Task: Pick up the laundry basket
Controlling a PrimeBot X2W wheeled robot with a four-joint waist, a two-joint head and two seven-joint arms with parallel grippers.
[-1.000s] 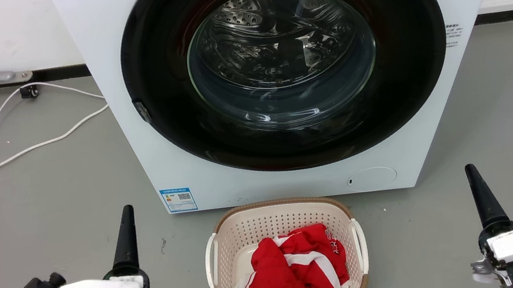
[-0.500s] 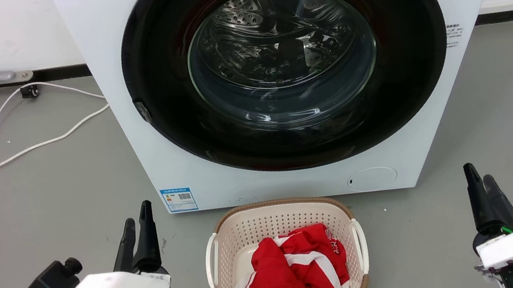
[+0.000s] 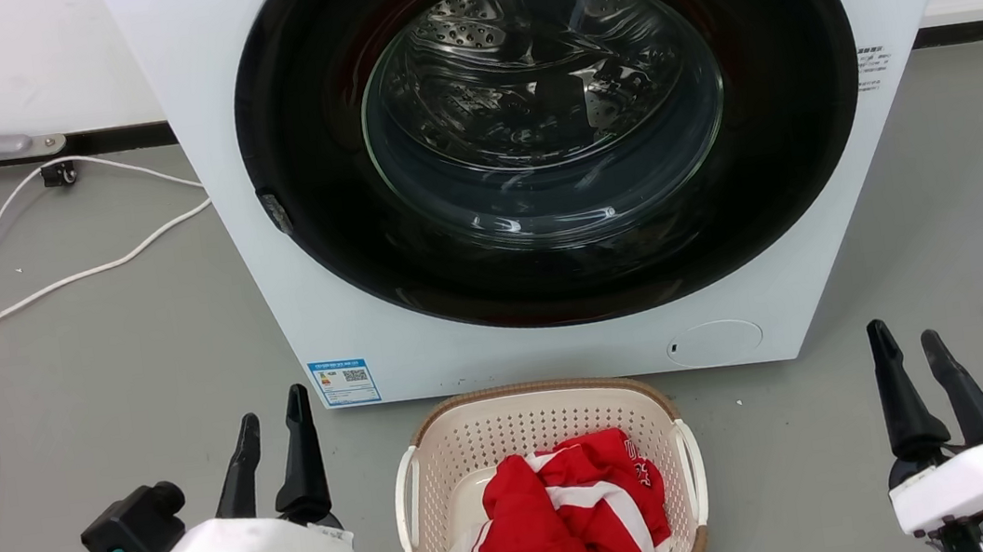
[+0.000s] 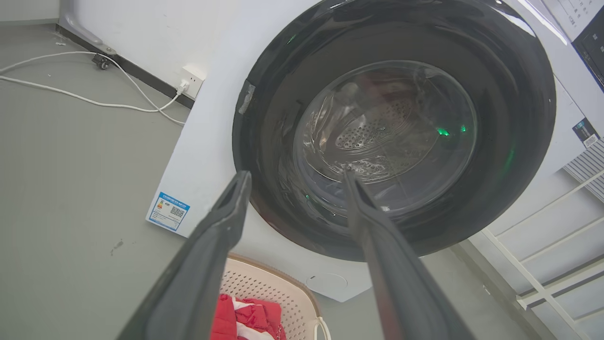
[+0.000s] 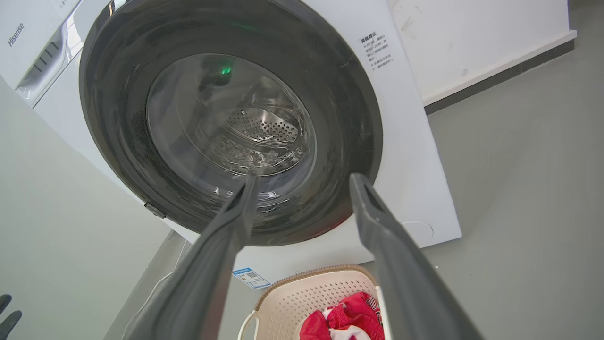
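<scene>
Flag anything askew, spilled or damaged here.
Nothing spilled or damaged. The laundry basket sits upright before the washing machine, red garment crumpled inside. Only a loose white cable trails over the floor.

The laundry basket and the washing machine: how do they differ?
Size: the laundry basket is far smaller than the washing machine. Look: the basket is cream, perforated, with a brown rim; the machine is smooth white with a dark round door. State: the basket is open on top and holds red and white clothing; the machine's door looks shut. Both stand on the grey floor.
</scene>
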